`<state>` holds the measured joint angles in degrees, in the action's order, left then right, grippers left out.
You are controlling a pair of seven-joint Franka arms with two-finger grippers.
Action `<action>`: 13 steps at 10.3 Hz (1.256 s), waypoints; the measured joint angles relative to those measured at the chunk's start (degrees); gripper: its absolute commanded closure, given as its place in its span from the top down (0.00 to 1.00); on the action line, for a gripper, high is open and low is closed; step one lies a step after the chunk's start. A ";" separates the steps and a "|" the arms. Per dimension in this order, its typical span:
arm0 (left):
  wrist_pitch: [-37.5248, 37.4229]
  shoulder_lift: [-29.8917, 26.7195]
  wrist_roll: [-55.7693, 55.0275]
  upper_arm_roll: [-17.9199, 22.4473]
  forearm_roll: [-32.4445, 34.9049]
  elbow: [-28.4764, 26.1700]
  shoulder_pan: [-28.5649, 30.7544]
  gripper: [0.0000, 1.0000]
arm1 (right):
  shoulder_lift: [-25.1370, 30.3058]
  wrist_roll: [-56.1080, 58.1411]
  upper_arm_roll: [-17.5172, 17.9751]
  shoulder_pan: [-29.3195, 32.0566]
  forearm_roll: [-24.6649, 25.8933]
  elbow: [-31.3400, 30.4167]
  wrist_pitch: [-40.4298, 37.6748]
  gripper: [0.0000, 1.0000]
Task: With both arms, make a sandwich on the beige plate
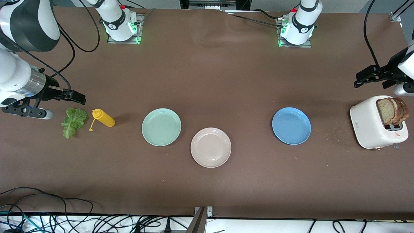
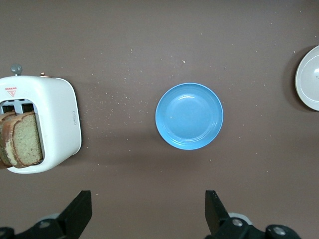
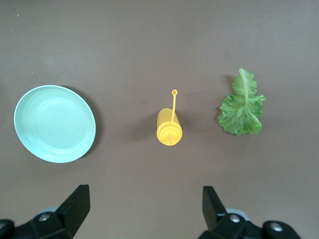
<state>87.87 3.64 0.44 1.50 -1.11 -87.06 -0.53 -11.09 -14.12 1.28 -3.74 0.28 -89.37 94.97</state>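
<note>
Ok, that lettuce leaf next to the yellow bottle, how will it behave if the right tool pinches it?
The lettuce leaf looks thin and ruffled, so it will probably droop when lifted. It lies flat on the table, so the fingertips may slide over it. Its pale midrib seems the firmest place to pinch.

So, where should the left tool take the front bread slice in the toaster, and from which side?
Probably at the top edge of the front bread slice, coming straight down from above. The slice stands upright in the slot of the toaster, so only its upper part sticks out, thin enough to fit between the fingers. The left tool is open.
</note>
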 measured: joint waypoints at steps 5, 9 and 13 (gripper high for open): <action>0.00 0.00 0.00 0.00 0.00 0.00 0.00 1.00 | 0.00 -0.24 -0.01 0.02 -0.77 0.00 0.02 1.00; 0.00 0.00 0.00 0.00 0.00 0.00 0.00 1.00 | 0.00 1.09 -0.14 0.33 -0.85 0.00 0.02 1.00; 0.00 0.00 0.00 0.00 0.00 0.00 0.00 1.00 | -0.01 1.75 -0.23 0.46 -0.86 0.00 0.02 1.00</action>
<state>87.87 3.65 0.45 1.50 -1.11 -87.06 -0.53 -11.10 -12.37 1.05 -3.29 -0.58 -89.37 94.99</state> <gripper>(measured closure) 0.000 0.000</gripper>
